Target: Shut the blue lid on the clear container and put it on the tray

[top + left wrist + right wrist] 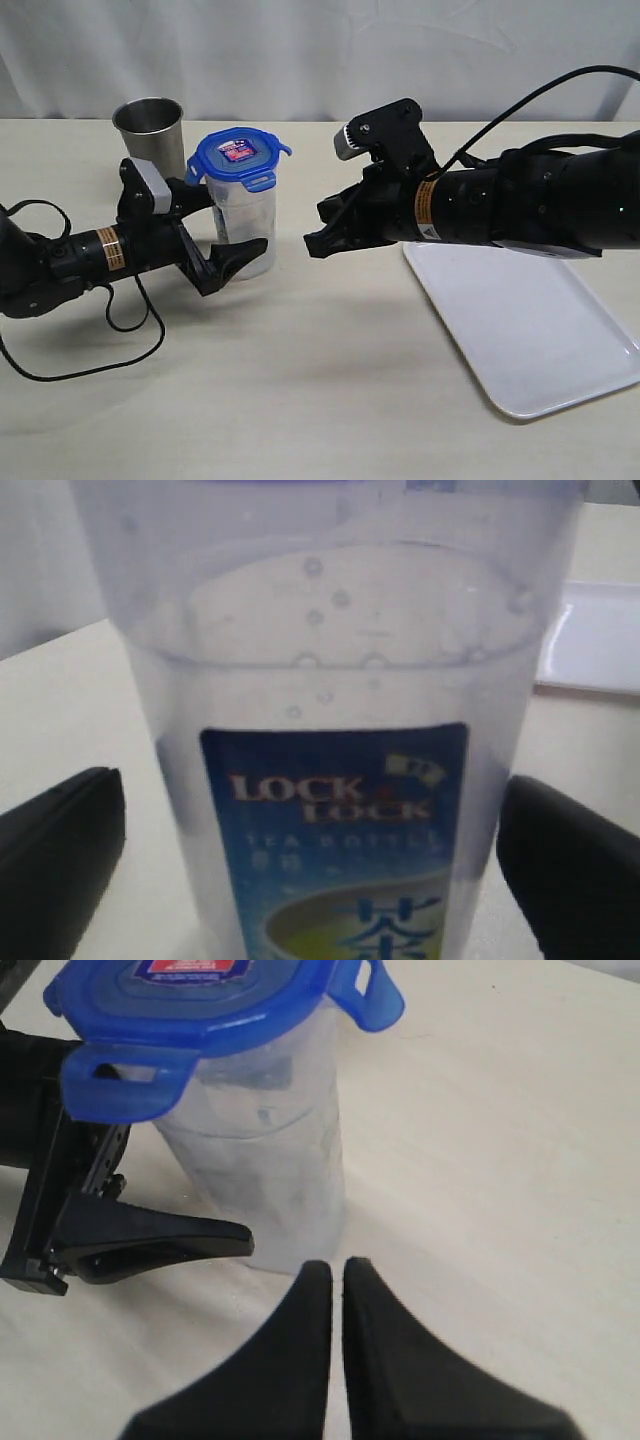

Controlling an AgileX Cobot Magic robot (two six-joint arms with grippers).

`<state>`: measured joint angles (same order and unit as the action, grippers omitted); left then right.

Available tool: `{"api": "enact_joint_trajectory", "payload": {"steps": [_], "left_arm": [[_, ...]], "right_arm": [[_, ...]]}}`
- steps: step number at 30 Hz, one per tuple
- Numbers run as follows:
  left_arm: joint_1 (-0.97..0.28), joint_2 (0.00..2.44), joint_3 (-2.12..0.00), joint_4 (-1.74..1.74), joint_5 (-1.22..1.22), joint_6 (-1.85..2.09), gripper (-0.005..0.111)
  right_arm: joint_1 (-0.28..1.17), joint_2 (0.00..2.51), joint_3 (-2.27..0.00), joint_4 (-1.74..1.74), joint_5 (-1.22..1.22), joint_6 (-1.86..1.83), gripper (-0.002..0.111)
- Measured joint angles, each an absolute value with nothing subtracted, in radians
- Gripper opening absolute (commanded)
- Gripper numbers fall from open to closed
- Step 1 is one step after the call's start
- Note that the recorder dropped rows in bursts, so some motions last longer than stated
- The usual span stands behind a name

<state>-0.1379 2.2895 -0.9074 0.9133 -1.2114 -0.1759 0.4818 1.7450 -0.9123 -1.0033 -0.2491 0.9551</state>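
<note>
The clear container (250, 225) stands upright on the table, left of centre, with the blue lid (238, 155) sitting on top and its flaps sticking out. My left gripper (232, 225) is open, one finger on each side of the container's lower body. In the left wrist view the labelled container (330, 680) fills the frame between the two black fingers (60, 850), with slim gaps showing. My right gripper (312, 243) is shut and holds nothing. It hovers just right of the container (270, 1160), below the level of the lid (200, 1010). The white tray (520, 330) lies at the right.
A grey steel cup (150, 130) stands just behind and left of the container. The right arm's body reaches over the tray's far-left part. A loose black cable (100, 350) loops on the table by the left arm.
</note>
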Motion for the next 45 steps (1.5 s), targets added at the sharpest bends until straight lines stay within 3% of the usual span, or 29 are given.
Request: {"api": "enact_joint_trajectory", "payload": {"steps": [37,40,42,44,45], "left_arm": [[-0.174,2.376,-1.01,0.907,-1.211,-0.205,0.105],[-0.174,2.376,-1.01,0.907,-1.211,-0.205,0.088],[-0.174,2.376,-1.01,0.907,-1.211,-0.205,0.07],[-0.174,2.376,-1.01,0.911,-1.211,-0.206,0.042],[-0.174,2.376,-1.01,0.911,-1.213,-0.208,0.037]], "right_arm": [[0.482,1.745,-0.912,-1.003,-0.203,0.979,0.005],[0.482,1.745,-0.912,-1.003,-0.189,0.979,0.005],[0.482,1.745,-0.916,-1.003,-0.143,0.981,0.005],[0.482,1.745,-0.934,-1.003,-0.061,0.985,0.008],[0.482,1.745,-0.951,-1.003,-0.019,0.985,0.011]]}}
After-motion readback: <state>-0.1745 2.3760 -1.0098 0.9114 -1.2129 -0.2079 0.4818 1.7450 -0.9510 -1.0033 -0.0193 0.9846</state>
